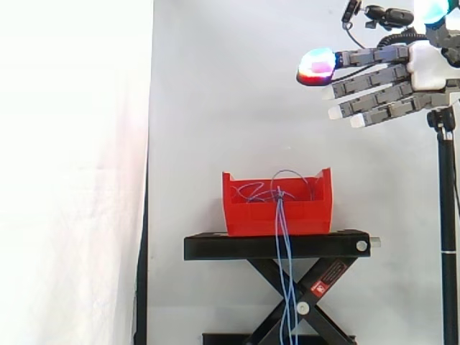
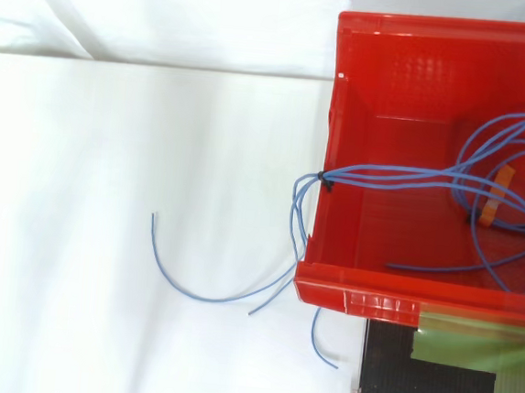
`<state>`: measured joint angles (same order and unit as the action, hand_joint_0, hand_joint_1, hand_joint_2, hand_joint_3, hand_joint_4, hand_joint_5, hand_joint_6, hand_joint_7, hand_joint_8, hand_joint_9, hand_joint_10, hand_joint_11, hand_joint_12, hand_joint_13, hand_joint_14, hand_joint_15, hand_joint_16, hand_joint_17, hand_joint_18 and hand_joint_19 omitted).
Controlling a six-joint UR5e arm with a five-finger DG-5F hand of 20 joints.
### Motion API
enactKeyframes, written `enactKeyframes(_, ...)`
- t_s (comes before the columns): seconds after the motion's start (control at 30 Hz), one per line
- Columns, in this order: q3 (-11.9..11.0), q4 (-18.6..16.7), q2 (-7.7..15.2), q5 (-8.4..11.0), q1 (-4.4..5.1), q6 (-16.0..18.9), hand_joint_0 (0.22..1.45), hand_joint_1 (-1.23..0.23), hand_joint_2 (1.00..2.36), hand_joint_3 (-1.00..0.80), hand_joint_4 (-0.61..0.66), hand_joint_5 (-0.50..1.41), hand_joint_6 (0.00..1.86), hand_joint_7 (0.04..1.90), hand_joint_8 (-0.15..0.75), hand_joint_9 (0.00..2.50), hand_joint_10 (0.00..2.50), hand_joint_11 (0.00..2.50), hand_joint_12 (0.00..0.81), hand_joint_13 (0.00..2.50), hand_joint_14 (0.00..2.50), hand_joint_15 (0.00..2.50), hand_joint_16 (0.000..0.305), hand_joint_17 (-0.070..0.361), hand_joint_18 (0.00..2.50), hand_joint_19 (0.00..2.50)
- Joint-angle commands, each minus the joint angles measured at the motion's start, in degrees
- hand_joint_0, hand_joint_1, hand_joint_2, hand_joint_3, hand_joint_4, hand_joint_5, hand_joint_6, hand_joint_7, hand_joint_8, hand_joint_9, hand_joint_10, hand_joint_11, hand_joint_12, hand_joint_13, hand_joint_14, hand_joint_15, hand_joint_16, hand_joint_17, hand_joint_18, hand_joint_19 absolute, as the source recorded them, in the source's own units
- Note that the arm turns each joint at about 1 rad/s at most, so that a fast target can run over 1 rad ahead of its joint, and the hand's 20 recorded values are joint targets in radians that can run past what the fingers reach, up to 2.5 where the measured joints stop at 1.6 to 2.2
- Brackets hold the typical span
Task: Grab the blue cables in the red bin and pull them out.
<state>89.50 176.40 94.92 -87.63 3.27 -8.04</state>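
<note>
The hand (image 1: 392, 75) was held high, right of the red bin (image 1: 248, 215), its fingers stretched straight and empty. The blue cables (image 1: 279, 215) were draped over the bin's wall.

No readable text, red label (image 1: 328, 278) on a leg of the black stand (image 1: 215, 248), print too small

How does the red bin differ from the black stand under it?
The bin is a red open-topped box holding blue cables; the stand is a black flat top on crossed legs. The bin is narrower than the stand's top. Neither is touched by the open hand.
</note>
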Motion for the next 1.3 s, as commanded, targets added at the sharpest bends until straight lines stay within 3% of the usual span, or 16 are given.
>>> enactKeyframes(0.0, 0.1, 0.0, 0.0, 0.00, -0.02, 0.0, 0.63, -0.76, 1.00, -1.00, 0.06, 0.09, 0.01, 0.15, 0.172, 0.00, 0.00, 0.00, 0.356, 0.00, 0.00, 0.06, 0.059, 0.132, 0.00, 0.22)
enactKeyframes(1.27, 0.0, 0.0, 0.0, -0.09, -0.02, 0.0, 0.63, -0.75, 1.00, -1.00, 0.05, 0.06, 0.01, 0.15, 0.162, 0.00, 0.00, 0.00, 0.355, 0.00, 0.00, 0.06, 0.060, 0.135, 0.00, 0.17)
